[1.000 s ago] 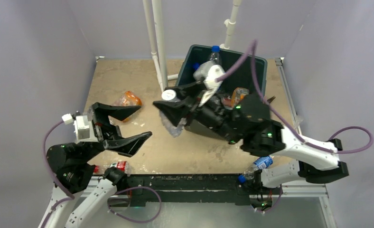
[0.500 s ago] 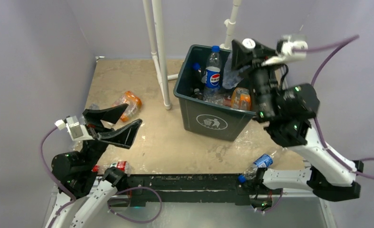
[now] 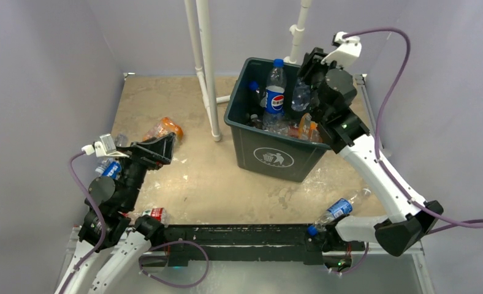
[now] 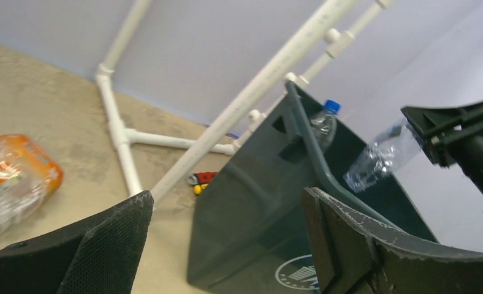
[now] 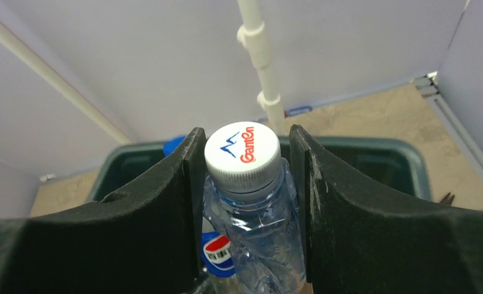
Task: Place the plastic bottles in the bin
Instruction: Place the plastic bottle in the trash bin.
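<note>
The right gripper (image 5: 243, 160) clamps a bottle (image 5: 260, 239) at its cap end above the bin (image 3: 274, 160), far right. The left gripper (image 4: 227, 211) gapes empty, near left.

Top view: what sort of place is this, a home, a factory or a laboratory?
Probably a robot test cell in a laboratory: a left arm and right arm fixed at the edge of a table, plain walls around it, white pipes, and a bottle held over a bin.
</note>
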You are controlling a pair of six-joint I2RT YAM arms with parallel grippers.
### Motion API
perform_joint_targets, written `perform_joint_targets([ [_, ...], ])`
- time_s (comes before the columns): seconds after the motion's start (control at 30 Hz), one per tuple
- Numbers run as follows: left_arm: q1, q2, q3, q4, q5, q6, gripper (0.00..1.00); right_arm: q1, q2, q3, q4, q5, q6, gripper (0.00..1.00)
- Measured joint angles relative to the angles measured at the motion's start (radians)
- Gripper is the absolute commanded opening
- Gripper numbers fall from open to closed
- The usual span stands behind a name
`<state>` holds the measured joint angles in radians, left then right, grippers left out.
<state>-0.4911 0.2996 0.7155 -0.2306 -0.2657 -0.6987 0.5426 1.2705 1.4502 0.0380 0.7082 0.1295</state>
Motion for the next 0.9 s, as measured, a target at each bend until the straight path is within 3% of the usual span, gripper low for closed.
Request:
perform_joint_targets([
  [0.1,0.000,-0.002,0.002,-0.044,-0.067,-0.018,0.85,-0.001,0.000,-0.069,-0.007,-0.026,0.034,0.09],
  [0.3,0.000,-0.002,0.003,-0.088,-0.123,-0.027,0.90,-0.001,-0.006,-0.153,-0.032,-0.092,0.091,0.94],
  [0.33,0.000,-0.002,0.003,-0.093,-0.130,-0.027,0.92,-0.001,-0.010,-0.159,-0.034,-0.104,0.098,0.98],
  [0.6,0.000,0.019,0.052,-0.160,-0.230,-0.028,0.97,-0.001,-0.121,-0.156,-0.075,-0.214,0.162,0.99],
  [0.73,0.000,0.087,0.108,-0.205,-0.306,-0.042,0.96,-0.001,-0.219,-0.167,-0.066,-0.366,0.212,0.99],
  [0.9,0.000,0.251,0.165,-0.271,-0.348,-0.040,0.96,-0.002,-0.399,-0.301,0.028,-0.578,0.262,0.99],
])
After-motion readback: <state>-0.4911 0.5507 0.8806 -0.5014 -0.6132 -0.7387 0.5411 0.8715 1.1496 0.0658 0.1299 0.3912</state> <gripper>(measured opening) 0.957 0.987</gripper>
